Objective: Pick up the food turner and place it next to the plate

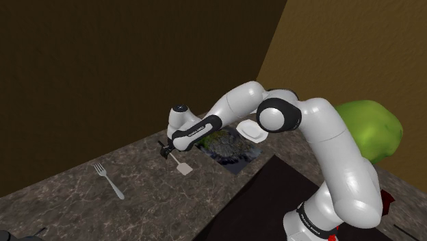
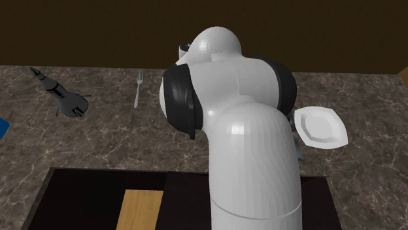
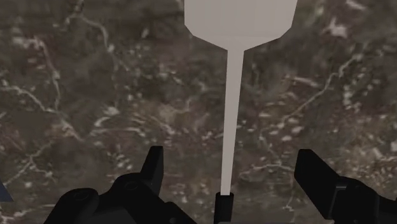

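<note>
Two black jaws stand wide apart in the wrist view. We see the thin pale handle of the turner [image 3: 233, 114] running straight out between them, touching neither. Its dark butt end sits about midway between the jaws, and its broad pale blade is at the far end. The turner lies flat on the dark, veined stone worktop [image 3: 95, 95].

In the shoulder view we find the white arm [image 1: 328, 150] bent over and reaching to that view's left. The jaws are low over the turner's handle end, and the blade points toward the worktop's near edge. A grey fork [image 1: 109, 180] lies well apart from the turner on the shoulder view's left. The white plate [image 1: 250, 130] sits on the shoulder view's right, clearly apart from the turner. A dark mottled mat [image 1: 226, 149] lies between them, just beside the plate. A rounded green lump [image 1: 369, 127] shows behind the arm.

In the second exterior view we also make out a black tool [image 2: 65, 98] lying on the worktop, to the left of the fork.
</note>
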